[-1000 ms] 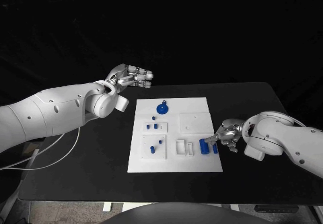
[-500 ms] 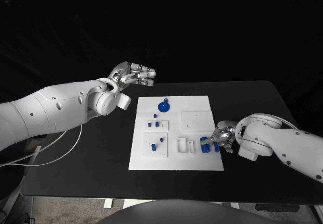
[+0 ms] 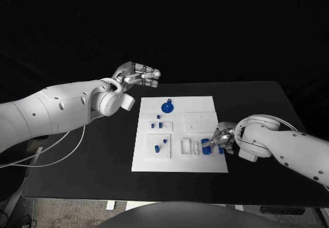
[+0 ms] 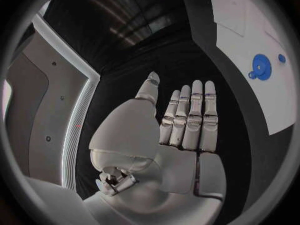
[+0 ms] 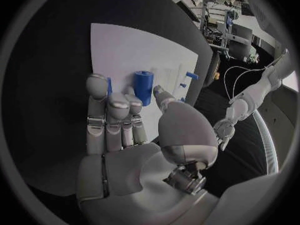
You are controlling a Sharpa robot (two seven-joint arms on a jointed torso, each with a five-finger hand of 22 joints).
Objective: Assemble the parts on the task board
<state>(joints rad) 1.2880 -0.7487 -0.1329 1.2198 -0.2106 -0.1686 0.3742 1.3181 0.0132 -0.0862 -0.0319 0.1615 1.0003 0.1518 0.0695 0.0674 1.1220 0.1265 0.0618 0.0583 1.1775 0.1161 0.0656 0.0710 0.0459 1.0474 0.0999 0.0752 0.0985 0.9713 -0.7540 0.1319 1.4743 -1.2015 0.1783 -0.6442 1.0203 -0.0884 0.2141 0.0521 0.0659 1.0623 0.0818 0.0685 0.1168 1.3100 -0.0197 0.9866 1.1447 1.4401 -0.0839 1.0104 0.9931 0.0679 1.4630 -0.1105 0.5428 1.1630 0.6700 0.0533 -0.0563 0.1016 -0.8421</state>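
Assembly seems barely underway on the task board [image 3: 179, 161].
Right hand [image 3: 224, 140], fingers apart, holds nothing beside a blue cylinder [image 3: 206, 145] (apparently unseated); left hand [image 3: 139, 75] hovers empty, fingers together.

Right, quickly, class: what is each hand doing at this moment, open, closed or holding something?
Left hand: open, fingers straight, holding nothing, raised beyond the task board.
Right hand: over the blue parts at the board's edge; a grip cannot be told.

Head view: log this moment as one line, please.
right hand: open, fingers over blue cylinder, no grasp | left hand: raised off task board, holds nothing | blue disc: untouched
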